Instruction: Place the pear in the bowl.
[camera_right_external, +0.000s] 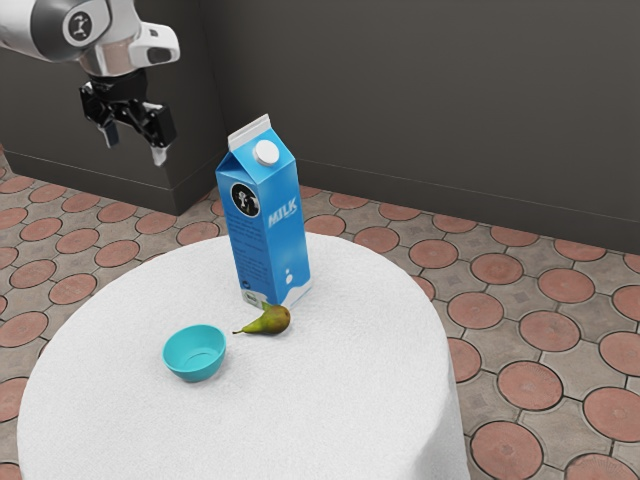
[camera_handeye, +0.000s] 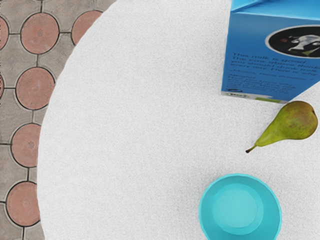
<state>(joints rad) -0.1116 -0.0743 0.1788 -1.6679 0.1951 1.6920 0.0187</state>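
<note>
My gripper hangs high at the exterior view's upper left, well above the table and apart from everything on it; its two fingers stand wide apart with nothing between them. A green-brown pear lies on its side on the white cloth, its stem toward the exterior view's left. Close by stands a small turquoise bowl, upright, with nothing inside. In the wrist view the pear lies beside the milk carton, and the bowl shows its inside from above.
A tall blue milk carton stands upright directly behind the pear, and in the wrist view the carton is close to it. The round table has a white cloth; tiled floor and a dark wall lie beyond its edge.
</note>
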